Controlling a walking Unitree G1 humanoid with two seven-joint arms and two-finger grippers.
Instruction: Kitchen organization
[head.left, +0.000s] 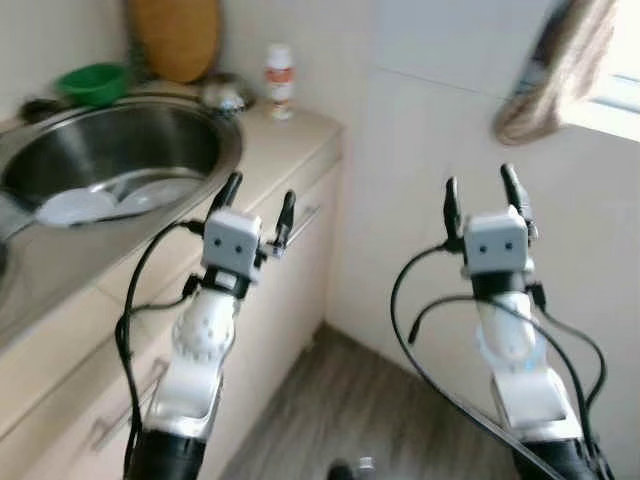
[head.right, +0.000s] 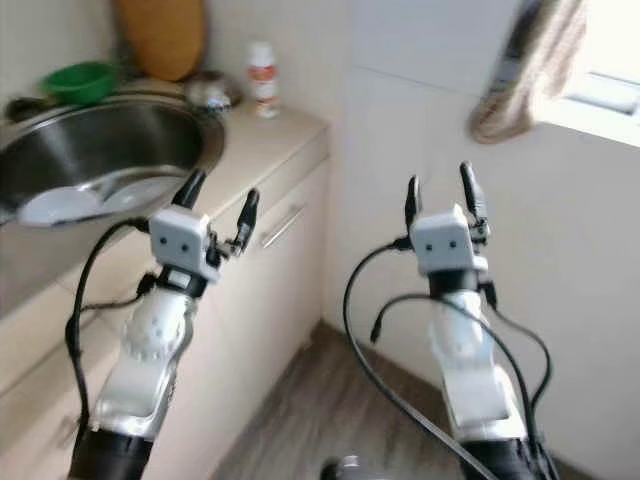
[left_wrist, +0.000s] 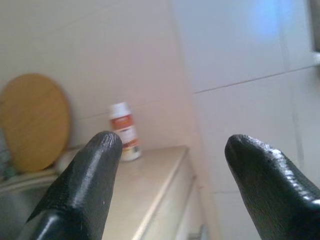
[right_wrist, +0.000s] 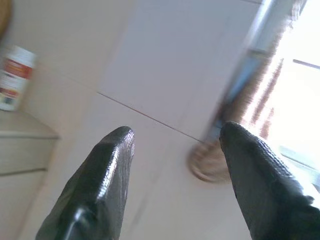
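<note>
Left eye view gives me both arms raised in front of the robot, each one empty. Nearest, my left gripper hangs over the front edge of the beige counter, its two black fingers spread apart with nothing between them. My right gripper is held up before the pale tiled wall, well clear of the counter, fingers likewise parted and holding nothing. Below them I see cabinet fronts with a bar handle and a strip of wood-look floor.

Beyond the left gripper sits the round steel sink, sunk into the counter, with what looks like white dishes lying in its bowl; blur keeps me from telling how many. Behind the sink a green bowl rests by the rim, and a round wooden board leans upright against the back wall. A small white bottle with a red label stands upright on the counter's far corner, near the wall. High on the right, a brownish cloth hangs beside a bright window.
</note>
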